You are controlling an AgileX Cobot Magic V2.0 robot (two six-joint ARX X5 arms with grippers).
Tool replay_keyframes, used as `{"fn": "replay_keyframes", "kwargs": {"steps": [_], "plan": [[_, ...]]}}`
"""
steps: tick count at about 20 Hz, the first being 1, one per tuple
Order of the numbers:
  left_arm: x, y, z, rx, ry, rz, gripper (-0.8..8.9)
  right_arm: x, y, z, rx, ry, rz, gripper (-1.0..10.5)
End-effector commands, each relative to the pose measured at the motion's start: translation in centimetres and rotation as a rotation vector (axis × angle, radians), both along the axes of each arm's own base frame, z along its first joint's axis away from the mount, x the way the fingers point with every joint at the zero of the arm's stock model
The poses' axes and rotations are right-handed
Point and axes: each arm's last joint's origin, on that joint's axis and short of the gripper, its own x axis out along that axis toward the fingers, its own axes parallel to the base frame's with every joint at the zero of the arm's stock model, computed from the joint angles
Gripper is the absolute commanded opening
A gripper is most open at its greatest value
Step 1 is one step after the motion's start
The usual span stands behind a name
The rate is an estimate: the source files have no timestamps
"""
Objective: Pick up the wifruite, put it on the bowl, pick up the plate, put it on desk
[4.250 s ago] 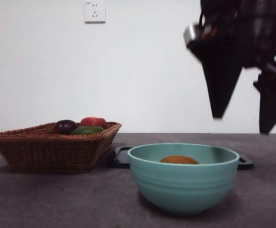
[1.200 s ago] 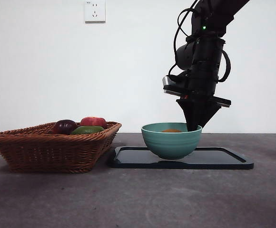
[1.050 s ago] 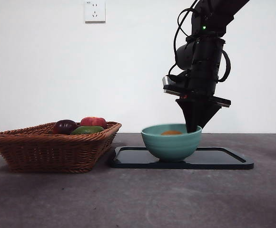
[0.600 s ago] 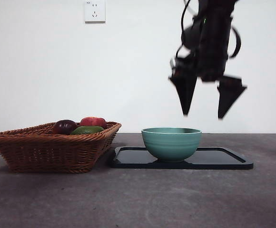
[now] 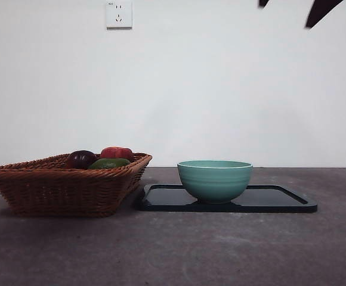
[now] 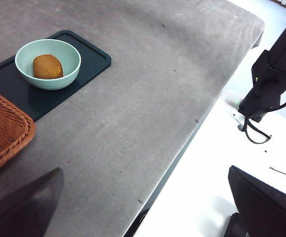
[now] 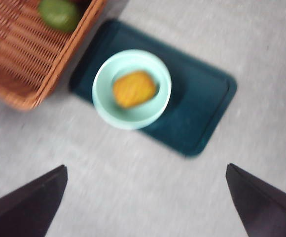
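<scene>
- The wifruite (image 6: 48, 66) lies inside the bowl (image 6: 29, 80), resting on the bottom and well below the rim; from the low front view it is hidden behind the bowl's wall.
- The bowl stands on the dark plate (image 5: 268, 201) — a flat, rimmed tray — toward the end nearest the wicker basket (image 5: 53, 189), and the plate lies flat on the bench (image 5: 173, 250).
- The basket just beside the plate holds a dark purple fruit (image 5: 81, 158), a red fruit (image 5: 117, 152) and a green fruit (image 5: 108, 162).
- My right hand (image 7: 143, 207) hangs high above the bowl and plate, its jaws spread wide with nothing between them; in the front view only black tips show at the top edge.
- My left hand (image 6: 148, 207) waits off to the side over the bench's edge, jaws also apart and empty.
- The fruit part looks done; the plate is already on the desk, I judge.
- The plate looks stiff, thin and glossy, so likely slippery; I would pinch its raised rim on the bare end, away from the bowl.
- With the bowl on it, the plate would be heavy and unbalanced — a tilt could slide the ceramic bowl off and chip it.
</scene>
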Motion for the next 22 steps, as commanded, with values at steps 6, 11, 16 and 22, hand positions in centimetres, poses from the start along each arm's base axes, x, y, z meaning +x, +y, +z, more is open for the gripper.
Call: {"fn": "replay_keyframes", "kwargs": {"steps": [6,11,16,22], "plan": [[-0.1,-0.1,0.3,-0.014,-0.004,-0.013,5.31,-11.5,-2.8,-0.5,0.03,-0.025,0.059,5.1],[-0.1,-0.1,0.3,-0.015,-0.004,-0.013,5.31,-16.9,-5.0,-2.4,0.107,-0.117,0.058,5.1],[-0.1,-0.1,0.3,-0.015,-0.004,-0.013,5.31,-20.6,-6.7,-5.3,0.198,-0.222,0.01,5.1],[-0.1,-0.1,0.4,-0.015,-0.005,-0.013,5.31,-22.2,-7.4,-8.1,0.243,-0.287,-0.003,5.1]]}}
